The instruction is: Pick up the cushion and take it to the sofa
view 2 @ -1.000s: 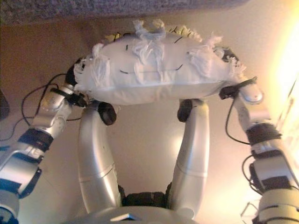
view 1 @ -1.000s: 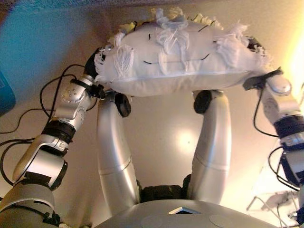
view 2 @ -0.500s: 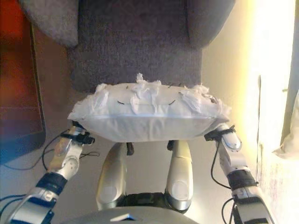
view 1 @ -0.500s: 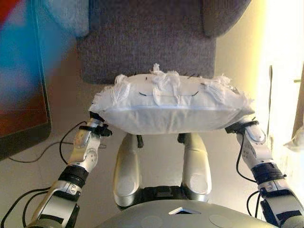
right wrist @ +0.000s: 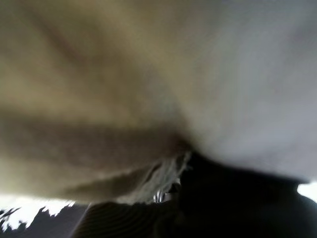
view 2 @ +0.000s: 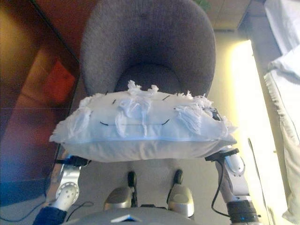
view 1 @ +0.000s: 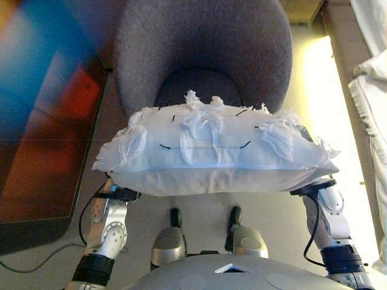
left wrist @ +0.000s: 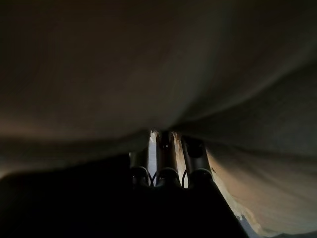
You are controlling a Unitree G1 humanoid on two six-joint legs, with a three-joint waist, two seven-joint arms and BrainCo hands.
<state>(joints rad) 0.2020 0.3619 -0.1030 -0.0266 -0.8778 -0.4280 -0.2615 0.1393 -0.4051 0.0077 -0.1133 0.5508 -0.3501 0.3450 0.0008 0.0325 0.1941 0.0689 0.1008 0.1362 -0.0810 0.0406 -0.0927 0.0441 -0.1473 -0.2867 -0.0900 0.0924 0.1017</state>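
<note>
A white cushion [view 1: 211,157] with tassels on top is held up level between my two hands, just in front of a grey round-backed sofa chair [view 1: 205,54]. The cushion's far edge overlaps the chair's dark seat [view 2: 147,77]. My left hand [left wrist: 167,158] presses straight fingers into the cushion's left end, their tips sunk in the fabric. My right hand's dark wrist cover and the silver arm below it show under the cushion's right end. In the right wrist view the cushion [right wrist: 148,74] fills nearly everything.
A dark reddish panel [view 1: 42,139] stands along the left side of the chair. White fringed cloth [view 1: 372,103] hangs at the right edge, beside a bright strip of floor [view 1: 317,96].
The camera has swung up: the grey chair, only a strip at the top a second ago, now shows whole behind the cushion. The cushion stays held between both hands.
</note>
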